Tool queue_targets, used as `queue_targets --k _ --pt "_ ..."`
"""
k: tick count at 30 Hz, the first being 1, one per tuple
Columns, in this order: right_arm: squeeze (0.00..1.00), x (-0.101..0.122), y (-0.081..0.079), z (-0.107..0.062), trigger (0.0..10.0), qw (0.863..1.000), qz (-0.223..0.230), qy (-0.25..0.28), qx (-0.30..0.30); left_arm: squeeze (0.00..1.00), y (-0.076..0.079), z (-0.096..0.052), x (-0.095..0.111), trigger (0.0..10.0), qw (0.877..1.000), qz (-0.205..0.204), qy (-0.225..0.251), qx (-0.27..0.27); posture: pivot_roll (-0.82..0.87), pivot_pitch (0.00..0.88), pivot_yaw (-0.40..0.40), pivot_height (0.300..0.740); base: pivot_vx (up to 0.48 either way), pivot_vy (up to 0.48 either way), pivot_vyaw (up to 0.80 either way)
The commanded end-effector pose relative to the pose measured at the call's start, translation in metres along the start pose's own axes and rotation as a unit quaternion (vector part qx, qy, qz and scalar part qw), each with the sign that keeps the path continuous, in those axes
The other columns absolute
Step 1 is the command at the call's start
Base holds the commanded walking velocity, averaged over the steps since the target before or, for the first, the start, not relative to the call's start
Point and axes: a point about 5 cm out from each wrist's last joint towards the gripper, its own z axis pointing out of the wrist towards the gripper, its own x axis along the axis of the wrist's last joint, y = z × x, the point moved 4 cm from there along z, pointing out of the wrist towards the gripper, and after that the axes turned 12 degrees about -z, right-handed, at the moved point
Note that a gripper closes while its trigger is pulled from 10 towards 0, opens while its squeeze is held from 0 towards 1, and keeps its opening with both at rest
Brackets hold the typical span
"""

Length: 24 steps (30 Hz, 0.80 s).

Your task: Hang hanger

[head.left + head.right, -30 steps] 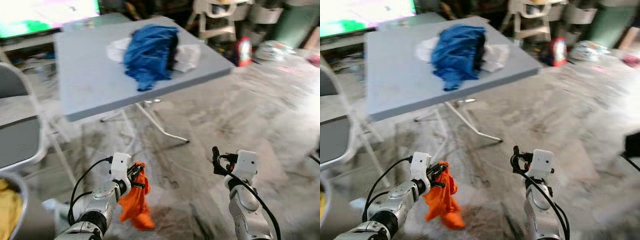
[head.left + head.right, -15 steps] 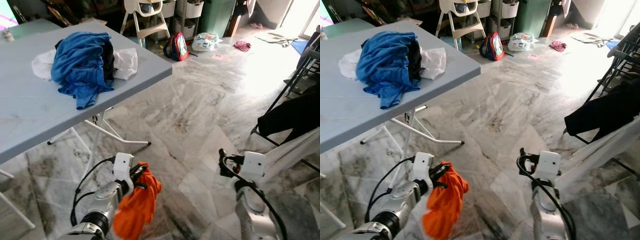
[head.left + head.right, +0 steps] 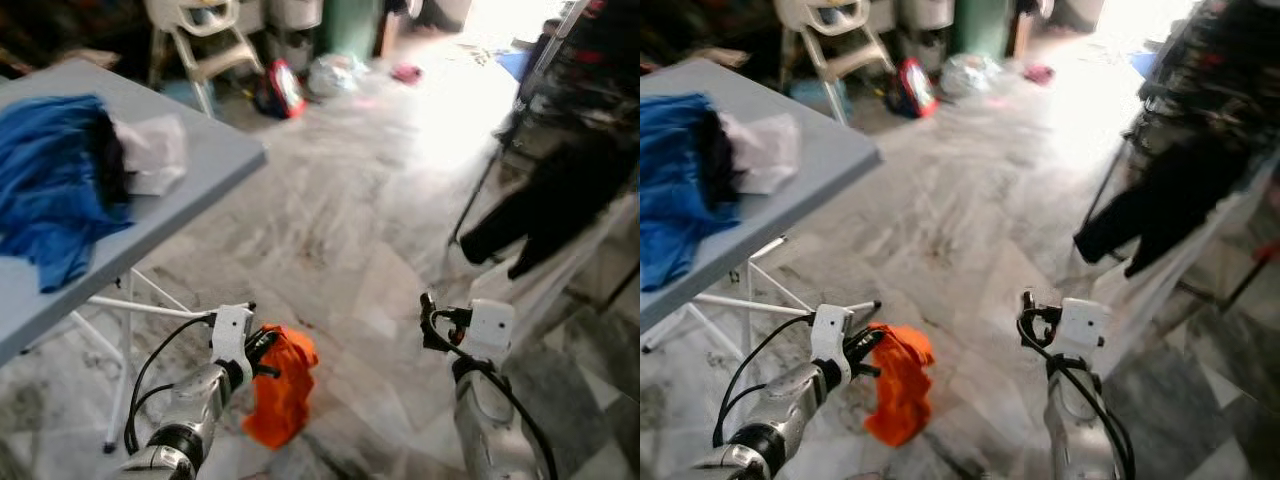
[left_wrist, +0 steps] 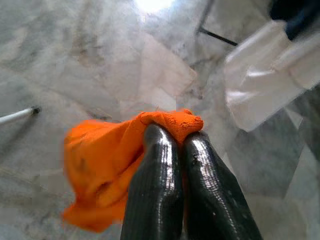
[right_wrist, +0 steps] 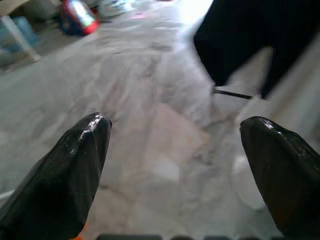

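Observation:
An orange cloth (image 3: 283, 395) hangs low over the marble floor, pinched at its top edge by my left gripper (image 3: 266, 352). In the left wrist view the two black fingers (image 4: 155, 185) press together on a fold of the orange cloth (image 4: 95, 165). My right gripper (image 3: 428, 325) is held at about the same height to the right, open and holding nothing; its wrist view shows the fingertips (image 5: 80, 150) wide apart over the floor. A drying rack (image 3: 575, 90) with a black garment (image 3: 545, 205) and a white cloth (image 3: 535, 290) stands ahead to the right.
A grey folding table (image 3: 195, 190) on the left carries a heap of blue clothes (image 3: 50, 190) and a white cloth (image 3: 150, 150). A white high chair (image 3: 195, 30), a red bag (image 3: 277, 88) and other clutter line the far wall.
The view has swung to the right: the table has slid off to the left and the drying rack stands larger. Both grippers keep their pose; the orange cloth stays in the left.

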Motion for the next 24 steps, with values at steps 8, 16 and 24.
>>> queue_targets --k 8,16,24 --pt "0.00 -0.0030 0.0108 -0.0012 10.0 1.000 -0.007 -0.008 -0.014 0.00 0.0124 0.0057 -0.0050 10.0 1.000 0.004 -0.014 -0.014 -0.07 0.126 0.026 0.740 0.160 0.000 -0.40" --pt "0.00 -0.0038 0.0108 -0.0014 10.0 1.000 -0.008 -0.009 -0.014 0.00 0.0130 0.0083 -0.0017 10.0 1.000 -0.025 -0.007 -0.004 -0.07 0.123 0.024 0.740 0.000 0.000 0.00" --pt "0.00 -0.0051 0.0102 -0.0014 10.0 1.000 -0.008 -0.014 -0.013 0.00 0.0105 0.0069 -0.0011 10.0 1.000 -0.021 -0.011 -0.007 -0.07 0.123 0.021 0.740 0.000 0.153 -0.27"
